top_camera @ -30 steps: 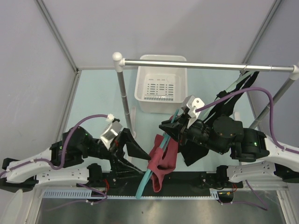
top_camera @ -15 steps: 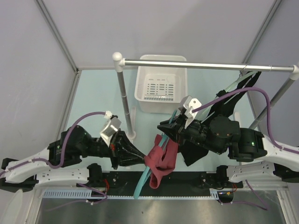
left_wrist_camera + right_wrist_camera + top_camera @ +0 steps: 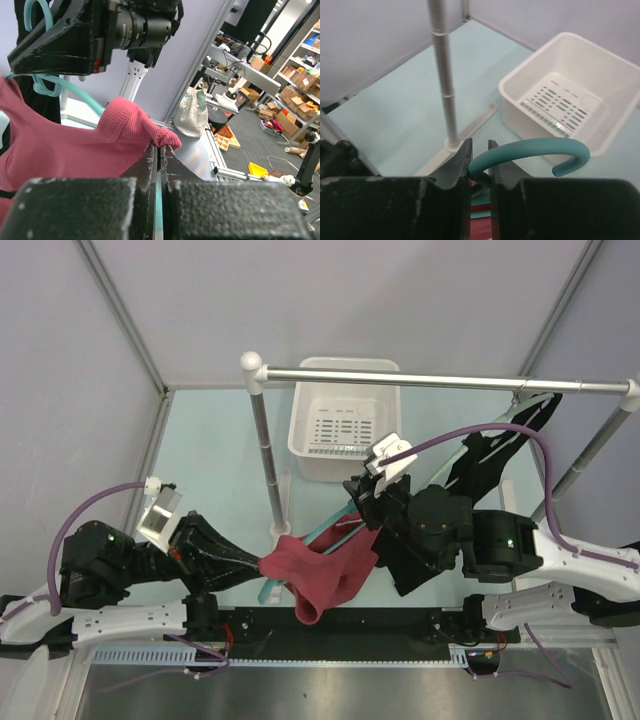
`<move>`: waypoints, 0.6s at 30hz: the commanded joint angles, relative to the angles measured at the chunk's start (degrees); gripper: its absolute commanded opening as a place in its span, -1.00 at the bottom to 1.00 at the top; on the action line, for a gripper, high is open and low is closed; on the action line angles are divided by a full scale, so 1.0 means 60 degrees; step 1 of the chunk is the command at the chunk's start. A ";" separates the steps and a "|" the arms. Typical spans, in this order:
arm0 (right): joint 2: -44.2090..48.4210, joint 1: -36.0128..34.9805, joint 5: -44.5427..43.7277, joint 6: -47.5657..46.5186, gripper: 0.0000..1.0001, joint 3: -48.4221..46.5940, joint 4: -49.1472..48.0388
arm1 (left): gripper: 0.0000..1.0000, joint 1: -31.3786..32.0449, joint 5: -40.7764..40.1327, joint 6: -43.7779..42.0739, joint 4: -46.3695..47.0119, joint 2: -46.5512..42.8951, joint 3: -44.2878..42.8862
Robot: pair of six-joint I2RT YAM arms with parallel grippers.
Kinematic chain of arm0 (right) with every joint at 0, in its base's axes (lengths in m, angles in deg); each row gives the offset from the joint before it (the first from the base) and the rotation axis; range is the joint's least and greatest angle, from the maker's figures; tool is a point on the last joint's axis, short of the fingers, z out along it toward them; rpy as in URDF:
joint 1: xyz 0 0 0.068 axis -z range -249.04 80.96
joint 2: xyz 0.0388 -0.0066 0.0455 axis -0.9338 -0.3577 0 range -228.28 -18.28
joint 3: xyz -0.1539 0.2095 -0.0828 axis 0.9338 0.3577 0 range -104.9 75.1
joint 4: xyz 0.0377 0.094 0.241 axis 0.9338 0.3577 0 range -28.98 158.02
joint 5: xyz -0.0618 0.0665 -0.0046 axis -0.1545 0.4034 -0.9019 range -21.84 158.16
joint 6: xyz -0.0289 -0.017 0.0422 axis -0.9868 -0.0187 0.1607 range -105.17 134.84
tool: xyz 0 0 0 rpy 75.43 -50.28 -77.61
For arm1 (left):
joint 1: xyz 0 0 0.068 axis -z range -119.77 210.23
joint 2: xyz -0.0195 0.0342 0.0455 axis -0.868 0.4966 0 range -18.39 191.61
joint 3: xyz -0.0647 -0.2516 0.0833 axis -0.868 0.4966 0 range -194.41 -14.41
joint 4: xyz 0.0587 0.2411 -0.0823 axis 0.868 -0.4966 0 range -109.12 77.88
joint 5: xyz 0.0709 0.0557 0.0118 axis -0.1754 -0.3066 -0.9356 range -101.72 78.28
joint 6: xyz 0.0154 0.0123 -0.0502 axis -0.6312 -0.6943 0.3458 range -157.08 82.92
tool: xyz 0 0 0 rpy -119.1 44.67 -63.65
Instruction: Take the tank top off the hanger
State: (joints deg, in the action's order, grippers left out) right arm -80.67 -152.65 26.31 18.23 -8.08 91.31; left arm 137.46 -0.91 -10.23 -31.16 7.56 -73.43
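Observation:
The tank top (image 3: 318,573) is dark pink ribbed cloth, stretched sideways between the two arms just above the near edge. My left gripper (image 3: 262,566) is shut on its left edge; the left wrist view has the cloth (image 3: 75,145) bunched at the fingertips (image 3: 151,152). The teal hanger (image 3: 322,534) still runs through the garment. In the right wrist view, my right gripper (image 3: 479,145) is shut on the hanger's curved hook (image 3: 535,150). That gripper (image 3: 355,502) sits right of the rack's post.
A white perforated basket (image 3: 345,420) stands on the pale green table behind the arms. A silver rail (image 3: 440,381) crosses overhead on a white post (image 3: 265,455) with a foot near the arms. Dark garments on hangers (image 3: 500,445) hang at the rail's right end.
My left gripper closed on the tank top's edge and drew back to the left, stretching the cloth out from the hanger. The right arm shifted slightly left, still holding the hook.

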 commanded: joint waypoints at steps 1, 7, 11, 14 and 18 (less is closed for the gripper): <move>-0.0090 0.0078 -0.2544 0.0106 -1.00 -0.0580 -0.0403 | -1.00 0.0033 -0.0102 0.0051 0.0201 -0.0384 0.0081; 0.0303 0.0093 -0.4128 0.0371 -1.00 -0.0449 -0.1294 | -1.00 0.0033 -0.0555 0.0081 0.0114 -0.0737 0.0462; 0.1095 0.0078 -0.3852 0.0589 -1.00 0.0078 -0.1999 | -1.00 0.0033 -0.1199 0.0153 -0.0223 -0.0897 0.0404; 0.1767 0.0122 -0.3003 0.1246 -1.00 0.0459 -0.2190 | -1.00 0.0033 -0.1786 0.0373 -0.0297 -0.1102 0.0623; 0.2545 0.0137 -0.2447 0.2098 -1.00 0.1014 -0.2336 | -1.00 0.0033 -0.2343 0.0461 -0.0209 -0.1469 0.1076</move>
State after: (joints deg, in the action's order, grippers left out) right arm -69.70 -152.26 10.03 23.65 -3.81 83.22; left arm 137.46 -10.64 -9.01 -32.96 0.35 -68.84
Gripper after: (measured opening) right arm 0.178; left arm 0.011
